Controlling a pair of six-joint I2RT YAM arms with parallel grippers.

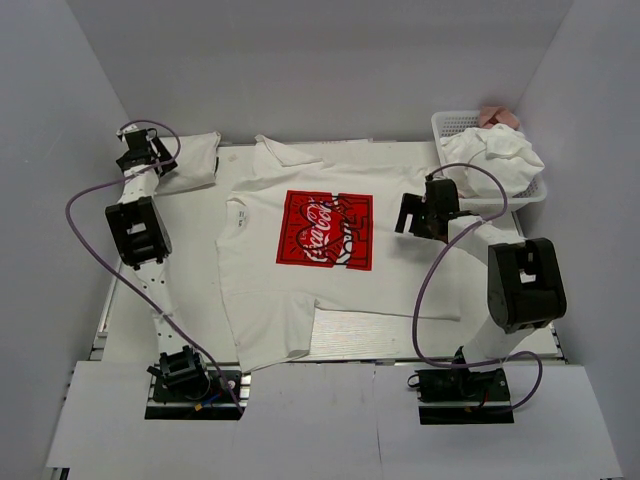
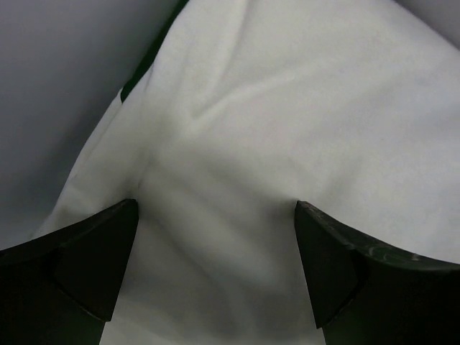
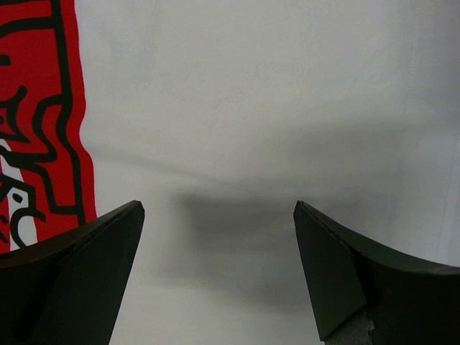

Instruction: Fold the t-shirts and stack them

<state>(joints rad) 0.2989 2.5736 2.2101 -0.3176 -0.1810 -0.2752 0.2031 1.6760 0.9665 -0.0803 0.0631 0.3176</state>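
A white t-shirt (image 1: 300, 290) with a red chest print (image 1: 325, 229) lies spread flat across the middle of the table. A folded white t-shirt (image 1: 192, 160) rests at the far left corner. My left gripper (image 1: 160, 157) hangs over that folded one, open, its fingertips (image 2: 97, 251) low against the white cloth (image 2: 287, 122), nothing clamped. My right gripper (image 1: 410, 215) is open just above the spread shirt's right part, with the red print (image 3: 39, 108) to its left and only plain white cloth (image 3: 251, 93) between its fingers (image 3: 338, 273).
A white basket (image 1: 455, 122) at the far right corner holds crumpled white shirts (image 1: 495, 155) and something pink (image 1: 498, 117). Grey walls close in the table on three sides. A ribbed mat strip (image 1: 385, 328) shows at the near edge. Purple cables loop from both arms.
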